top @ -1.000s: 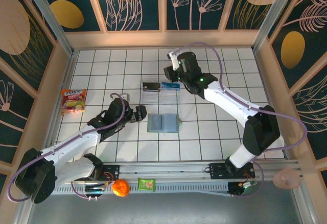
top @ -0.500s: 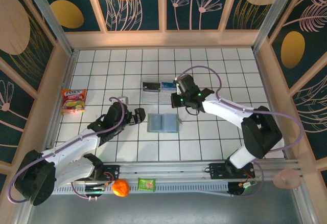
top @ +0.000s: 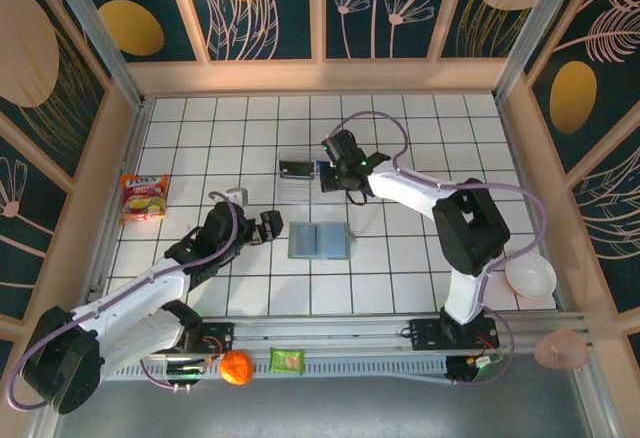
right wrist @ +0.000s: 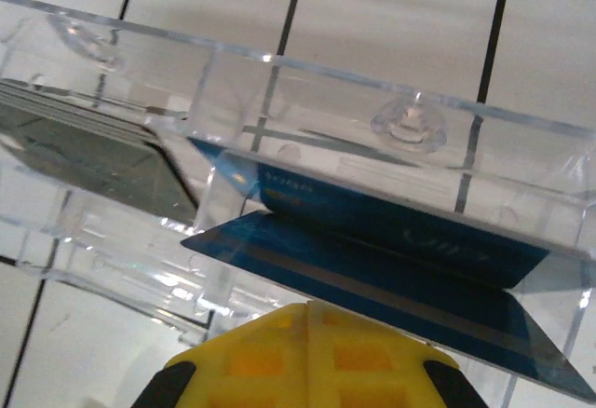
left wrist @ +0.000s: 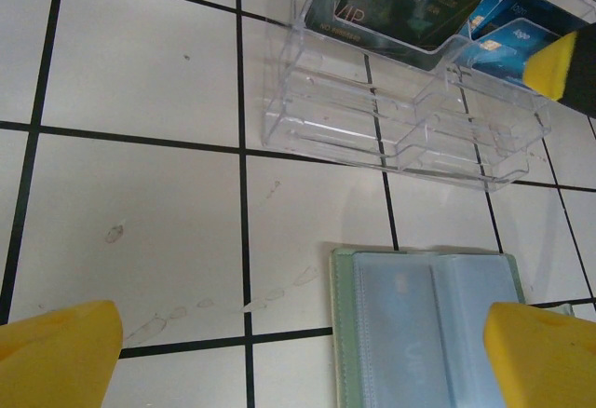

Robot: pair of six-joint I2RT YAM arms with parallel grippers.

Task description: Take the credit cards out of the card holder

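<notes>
**At the tray: right gripper (top: 332,176) shut against blue credit cards (left wrist: 507,21), card holder (top: 320,241) lies open**

From above, you see your right gripper down at the right end of the clear tray (top: 298,190) on the tiled table (top: 400,258). The card holder lies flat and opened on the near side of the tray, apart from it. Your left gripper (top: 266,226) sits just left of the card holder, jaws spread wide and holding nothing.

Through the left wrist camera, its yellow fingertips (left wrist: 56,357) stand at the two lower corners. The card holder's bluish-grey inside lies ahead of them, toward the right tip, untouched. Beyond it, the clear tray holds a dark card (left wrist: 391,3) in its left compartment. The credit cards are in its right compartment, with a yellow-tipped finger of the right gripper beside them.

Through the right wrist camera, the closed fingertips show as one yellow block at the bottom edge. One blue card leans tilted out of the tray's compartment, and its near edge meets that block. You cannot tell whether the tips pinch it or merely touch it.
</notes>
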